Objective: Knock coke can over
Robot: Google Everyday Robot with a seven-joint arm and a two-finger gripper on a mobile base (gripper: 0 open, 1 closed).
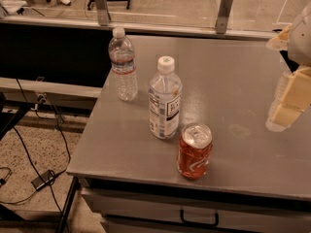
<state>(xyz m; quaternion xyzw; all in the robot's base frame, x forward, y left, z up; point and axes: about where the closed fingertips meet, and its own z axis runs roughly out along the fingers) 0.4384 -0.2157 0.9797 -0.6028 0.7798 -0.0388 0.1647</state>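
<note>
The coke can (pixel 194 151) is a small red-orange can with a silver top. It stands upright near the front edge of the grey metal table (pixel 228 81). My gripper (pixel 287 64) is at the right edge of the view, above the table, well to the right of the can and higher than it. Its pale yellow fingers (pixel 297 90) stand apart and it holds nothing. It does not touch the can.
A clear bottle with a black-and-white label (pixel 165 98) stands just behind and left of the can. A second clear bottle (pixel 123 64) stands further back left. Cables (pixel 43 178) lie on the floor at left.
</note>
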